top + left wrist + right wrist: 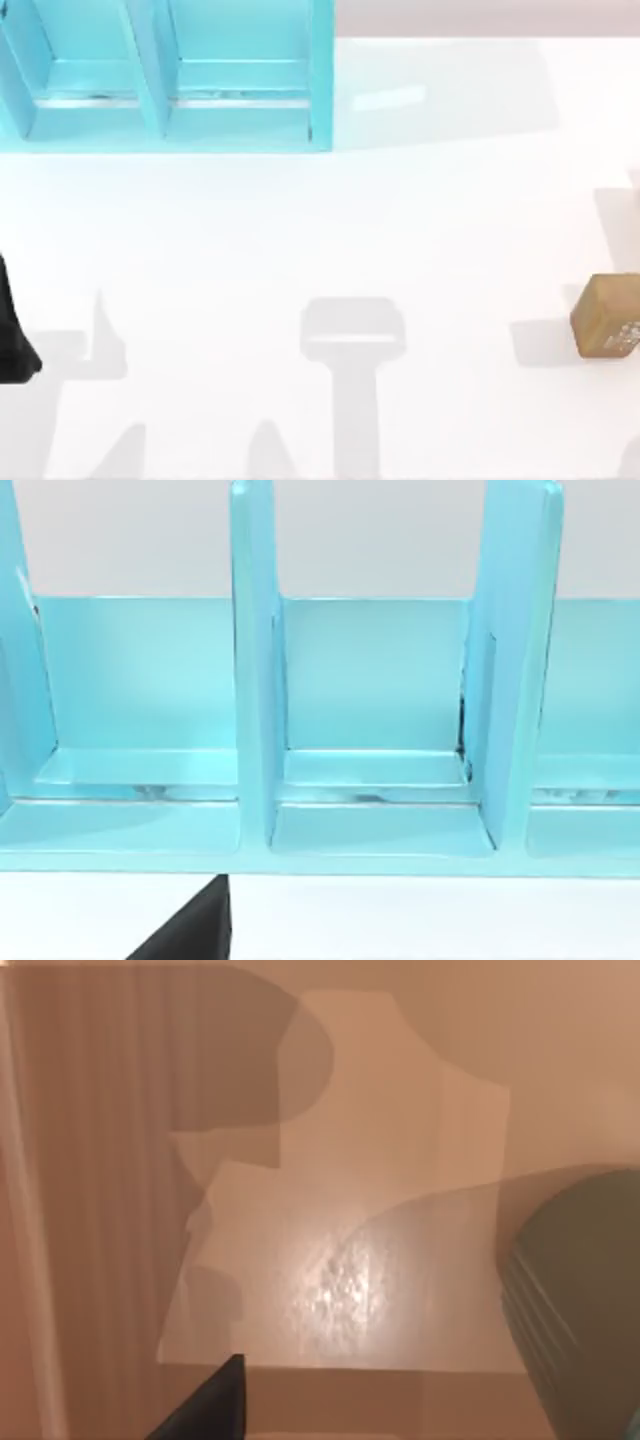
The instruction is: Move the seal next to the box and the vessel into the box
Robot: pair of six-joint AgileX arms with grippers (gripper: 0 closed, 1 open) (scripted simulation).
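At the top left of the table (330, 220), the blue box (150, 140) stands against the far edge. The top view shows 2 of its compartments, side by side with an upright divider (152, 70) between them, and the bare blue floor shows in each. The left wrist view looks straight into the box's open front, with 2 dividers and 3 compartments across, again all bare floor and back wall.

The seal (607, 316) sits on the table at the far right edge of the top view, well apart from the box, with a faint white mark on the face toward the near side. Grey shadows of the arms lie across the white surface between the two.

In the right wrist view the vessel (590, 1300) shows as a dark olive-grey curved side, just beside a tan-brown surface (380, 1210) with a paler patch. We cannot tell whether that surface is the seal.

Our left arm (12, 330) is at the left edge of the table. The left gripper (195, 930) faces the box, and the right gripper (215, 1405) hangs close to the tan surface. For both, we cannot tell whether they are released or clenched.
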